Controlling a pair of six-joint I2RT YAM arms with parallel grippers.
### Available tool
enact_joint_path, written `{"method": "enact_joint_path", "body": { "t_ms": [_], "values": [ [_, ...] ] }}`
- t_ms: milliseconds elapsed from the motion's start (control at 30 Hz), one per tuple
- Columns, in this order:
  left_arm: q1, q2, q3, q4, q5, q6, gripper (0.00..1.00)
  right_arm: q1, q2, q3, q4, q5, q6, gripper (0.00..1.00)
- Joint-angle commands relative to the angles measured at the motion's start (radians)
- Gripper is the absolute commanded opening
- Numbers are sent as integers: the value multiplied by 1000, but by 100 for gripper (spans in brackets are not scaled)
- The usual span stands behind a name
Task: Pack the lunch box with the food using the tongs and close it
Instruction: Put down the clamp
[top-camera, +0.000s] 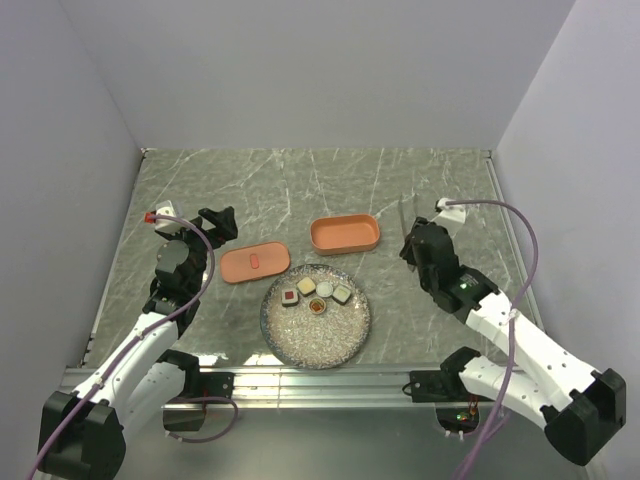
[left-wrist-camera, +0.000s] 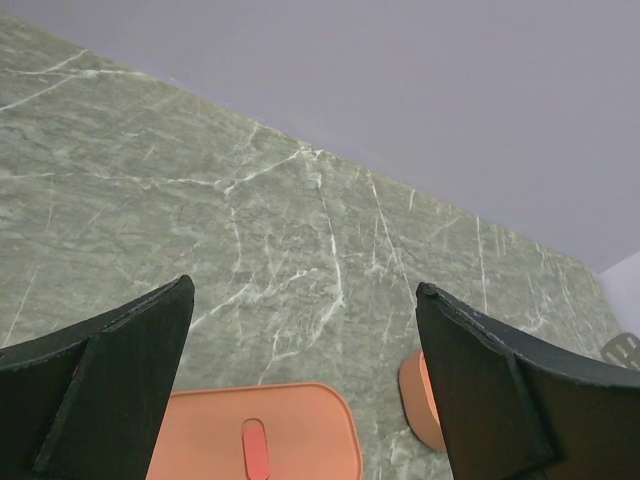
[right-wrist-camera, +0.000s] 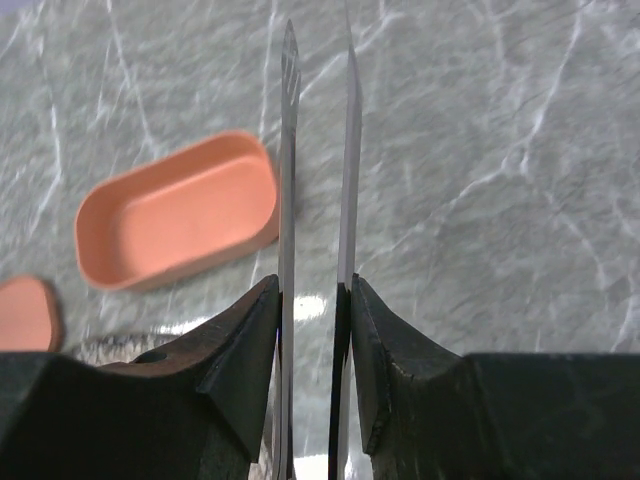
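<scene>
The salmon lunch box (top-camera: 345, 234) lies open and empty at the table's middle. Its flat lid (top-camera: 254, 263) lies apart to the left. Several pieces of food (top-camera: 316, 294) sit on the far half of a speckled grey plate (top-camera: 315, 352). My right gripper (top-camera: 408, 243) is shut on the tongs (top-camera: 404, 216), right of the box, with their tips pointing away. In the right wrist view both metal arms of the tongs (right-wrist-camera: 289, 150) run between my right gripper's (right-wrist-camera: 313, 285) pads, slightly apart, beside the lunch box (right-wrist-camera: 175, 215). My left gripper (left-wrist-camera: 303, 290) hangs open above the lid (left-wrist-camera: 290, 430).
Grey walls close in the marbled table on the left, back and right. The aluminium rail with both arm bases runs along the near edge. The plate's rim (right-wrist-camera: 110, 345) and the lid's end (right-wrist-camera: 25, 315) show at the lower left of the right wrist view.
</scene>
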Motion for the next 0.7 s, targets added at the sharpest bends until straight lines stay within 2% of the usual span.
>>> {"method": "enact_joint_path", "body": {
  "t_ms": [0, 133, 367, 667],
  "values": [
    [5, 2, 5, 49, 16, -9, 99, -73, 10, 34, 136, -54, -50, 41],
    [5, 8, 5, 52, 17, -8, 99, -168, 102, 19, 190, -141, -61, 41],
    [5, 15, 4, 56, 14, -8, 100, -237, 312, 34, 268, -241, -78, 41],
    [5, 28, 4, 62, 16, -8, 100, -278, 531, 120, 189, -286, -75, 40]
  ]
}}
